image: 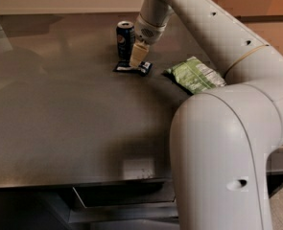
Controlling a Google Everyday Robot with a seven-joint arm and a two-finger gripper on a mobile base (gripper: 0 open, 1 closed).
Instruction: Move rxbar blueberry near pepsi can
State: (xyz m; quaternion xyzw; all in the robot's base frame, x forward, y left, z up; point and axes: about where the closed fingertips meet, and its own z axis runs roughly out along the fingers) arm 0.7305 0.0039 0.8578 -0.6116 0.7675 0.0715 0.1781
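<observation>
The rxbar blueberry (131,69) is a flat dark-blue wrapper lying on the grey table (74,128), just in front of the pepsi can (125,37). The can stands upright at the back of the table, less than a can's height from the bar. My gripper (137,56) points down onto the top of the bar, to the right of the can. It covers the middle of the bar.
A green-and-white snack bag (194,74) lies on the table to the right of the bar. My white arm (218,143) fills the right foreground and hides that part of the table. The table's front edge (83,183) runs across the bottom.
</observation>
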